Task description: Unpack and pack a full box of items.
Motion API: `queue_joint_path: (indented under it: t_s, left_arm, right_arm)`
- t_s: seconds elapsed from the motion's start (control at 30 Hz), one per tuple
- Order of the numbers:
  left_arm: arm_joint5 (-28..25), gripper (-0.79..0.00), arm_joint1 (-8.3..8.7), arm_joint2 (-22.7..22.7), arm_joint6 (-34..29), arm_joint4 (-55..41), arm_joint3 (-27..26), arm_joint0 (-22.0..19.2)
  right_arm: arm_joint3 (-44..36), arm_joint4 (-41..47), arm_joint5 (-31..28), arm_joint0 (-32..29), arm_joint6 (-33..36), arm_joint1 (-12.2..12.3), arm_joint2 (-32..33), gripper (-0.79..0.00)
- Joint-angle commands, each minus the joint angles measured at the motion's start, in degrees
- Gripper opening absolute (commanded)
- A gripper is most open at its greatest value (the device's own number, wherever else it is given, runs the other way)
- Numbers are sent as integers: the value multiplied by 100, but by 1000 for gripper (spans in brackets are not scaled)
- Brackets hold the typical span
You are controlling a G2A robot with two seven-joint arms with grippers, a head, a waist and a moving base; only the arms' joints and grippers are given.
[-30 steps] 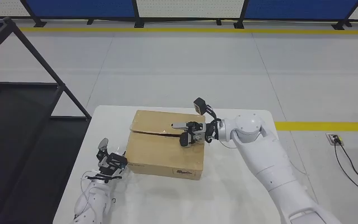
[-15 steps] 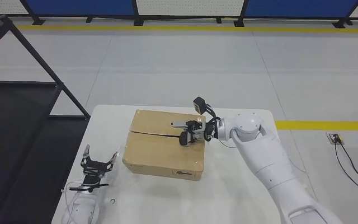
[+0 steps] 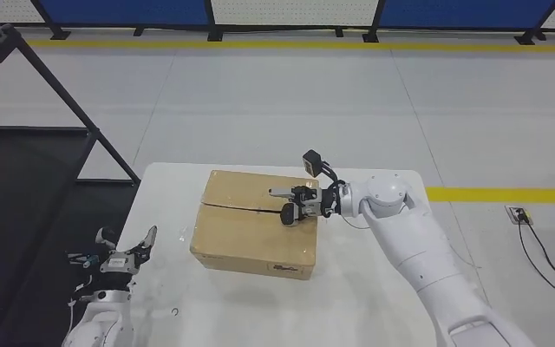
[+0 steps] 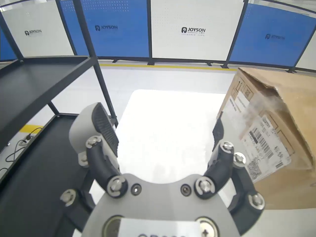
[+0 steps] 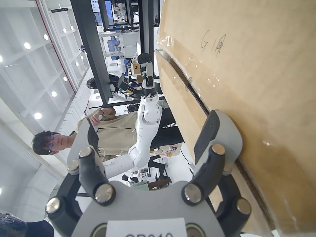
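With 12 o'clock taken as straight away from the robot, the left gripper [image 3: 127, 248] is found nearest, at the bench's [image 3: 364, 295] 8 o'clock edge, spread wide with nothing held and aimed toward 12 o'clock. Just beside it, at 9 o'clock, a black shelving rack [image 3: 43, 173] is set against the bench, and its upright post [image 4: 88, 50] and trays are seen close to the left gripper [image 4: 160, 127] in the left wrist view. Bare white bench [image 4: 160, 114] lies between that gripper and the cardboard box [image 3: 256, 230], which is placed at the middle of the bench, well apart from the gripper, at its 2 o'clock. The right gripper [image 3: 286, 206] is laid over the box top at its 3 o'clock end, spread and empty, pointed toward 9 o'clock. In the right wrist view one finger [image 5: 209, 129] is seen hard against the cardboard box [image 5: 246, 75], though contact cannot be confirmed. Farther off, at 12 o'clock, a yellow floor line [image 3: 260, 43] and a fence of blue and white panels [image 3: 295, 10] are seen. The box is shut, and its flap seam [image 3: 238, 206] is run from 9 to 3 o'clock. The long axis appears to be laid the same way. A labelled end [image 4: 266, 144] is turned toward 9 o'clock.
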Motion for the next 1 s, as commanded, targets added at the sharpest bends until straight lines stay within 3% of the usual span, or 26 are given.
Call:
queue_joint_path:
  t_s: [0.0, 0.13, 0.2, 0.43, 0.53, 0.87, 0.97]
  left_arm:
    - [-98, 0, -13, 52, -195, -239, -2, 22]
    - [-222, 0, -48, -16, -1669, -1948, -216, -180]
    - [-65, 0, -44, -210, -2764, -3166, -422, -317]
    - [729, 0, 55, -773, -5563, -5621, -722, -636]
    - [1576, 0, 143, -1009, -7013, -6551, -477, -921]
    - [1697, 0, 151, -981, -7010, -6615, -441, -926]
    - [2147, 0, 124, -854, -6727, -7038, -265, -1030]
  right_arm:
    - [62, 34, -15, 33, 22, -9, -18, 0]
    - [161, 90, -61, 92, 43, -40, -78, 0]
    - [226, 110, -92, 131, 37, -62, -121, 0]
    - [400, 187, -158, 208, 27, -106, -189, 0]
    - [462, 197, -175, 234, 19, -116, -207, 0]
    - [410, 241, -389, 240, -126, -148, -247, 0]
    - [392, 238, -413, 258, -110, -141, -233, 0]
